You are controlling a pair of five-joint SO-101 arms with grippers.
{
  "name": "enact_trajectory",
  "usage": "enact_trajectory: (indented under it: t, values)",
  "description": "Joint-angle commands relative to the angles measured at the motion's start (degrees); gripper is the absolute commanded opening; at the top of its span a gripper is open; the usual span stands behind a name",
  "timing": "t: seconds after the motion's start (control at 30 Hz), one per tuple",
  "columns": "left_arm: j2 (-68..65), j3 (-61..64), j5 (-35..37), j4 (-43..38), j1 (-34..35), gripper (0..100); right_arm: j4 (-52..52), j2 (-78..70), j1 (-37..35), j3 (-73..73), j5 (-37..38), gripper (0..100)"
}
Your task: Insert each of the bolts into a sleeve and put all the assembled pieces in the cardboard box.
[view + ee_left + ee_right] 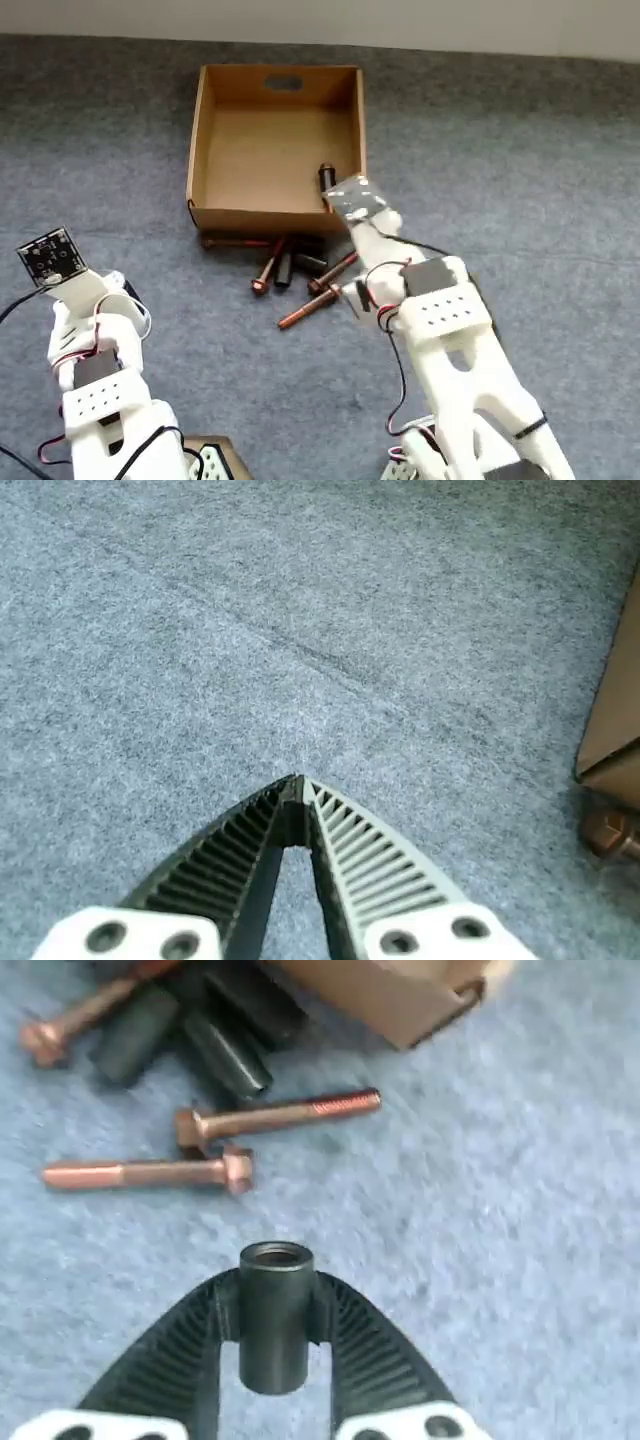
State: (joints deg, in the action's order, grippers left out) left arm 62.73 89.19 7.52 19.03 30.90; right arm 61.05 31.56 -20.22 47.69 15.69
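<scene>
The right claw (pixel 275 1290) is clamping a black sleeve (pixel 274 1332) between its ribbed fingers, holding it upright off the grey tabletop (pixel 520 150) with the hollow end facing up toward the wrist camera. That grip is leaving the bore open and unobstructed, probably so that a bolt can be slid down into it. In the overhead view this arm is stretching forward, and the sleeve is sitting in the air close to the near right corner of the cardboard box (pixel 265 218). The box is standing open toward the far edge of the tabletop, and a finished piece can be made out in it. The copper bolts (pixel 314 310) and the loose sleeves (pixel 284 270) are lying jumbled together on the tabletop just in front of the box's near wall, some touching it, all within short reach of the gripped sleeve. The left claw (pixel 298 785) is closed on nothing, its fingertips meeting, and it is hovering over bare tabletop toward the near left corner, well apart from the pile. Judging by this, pairing a bolt with the held sleeve is likely the step in hand, and the left arm would need to fetch one.
</scene>
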Motion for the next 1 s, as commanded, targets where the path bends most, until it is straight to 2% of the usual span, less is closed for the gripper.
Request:
enact_trajectory:
  t: [0.0,0.17,0.33,0.53,0.9,0.97]
  values:
    - [1.01,-2.68,0.0,-1.14,-0.66,1,0.84,-5.05,6.46,-0.22,-0.7,0.7]
    - [1.01,-2.59,0.0,-1.14,-0.66,1,-1.8,-13.76,11.82,-0.22,-0.7,0.7]
    - [1.01,-2.51,0.0,-1.14,-0.66,1,-4.35,-19.03,13.58,-0.22,-0.26,1.2]
    - [1.01,-2.51,0.0,-1.14,-0.66,1,-4.18,-20.79,13.14,-0.22,1.58,15.0]
    - [1.01,-2.59,0.0,-1.14,-0.66,1,-2.15,-21.05,13.14,-0.04,3.16,13.7]
    - [1.01,-2.59,0.0,-1.14,-0.66,1,-2.07,-21.14,13.14,-0.04,5.36,13.7]
